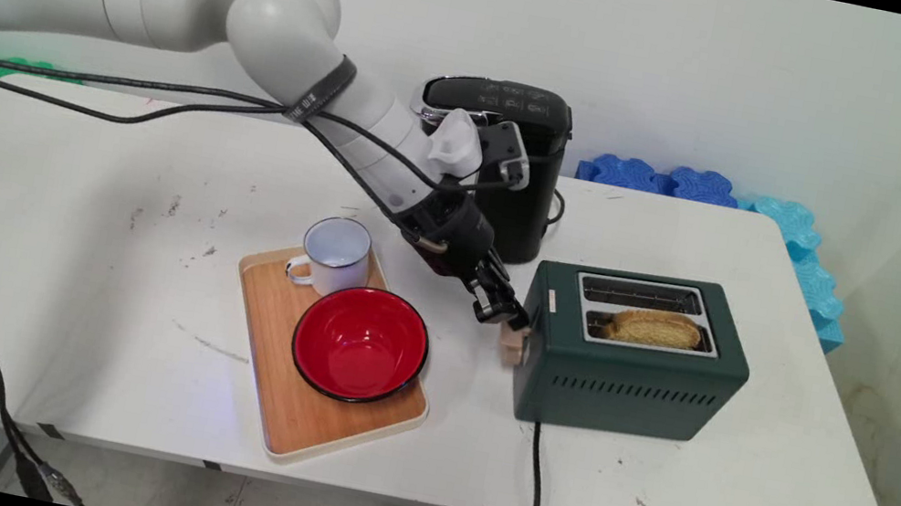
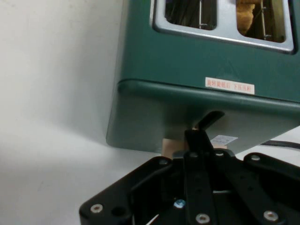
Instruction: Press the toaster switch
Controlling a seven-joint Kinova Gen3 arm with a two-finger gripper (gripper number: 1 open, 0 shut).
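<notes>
A dark green toaster [image 1: 623,376] stands on the white table right of centre, with a slice of toast [image 1: 655,328] sticking up from its near slot. My gripper [image 1: 507,311] is at the toaster's left end, its shut fingertips resting on top of the tan wooden lever knob [image 1: 513,345]. In the hand view the toaster [image 2: 187,61] fills the top. My gripper [image 2: 199,133] shows its fingers pressed together against the toaster's end wall, with the lever knob [image 2: 169,145] just behind them. The toast [image 2: 246,16] shows in the right slot.
A wooden tray [image 1: 308,432] left of the toaster holds a red bowl [image 1: 360,344] and a white enamel mug [image 1: 334,256]. A black coffee machine [image 1: 534,175] stands behind my hand. The toaster's cord [image 1: 534,490] runs off the front edge. Blue foam blocks [image 1: 667,180] line the back right.
</notes>
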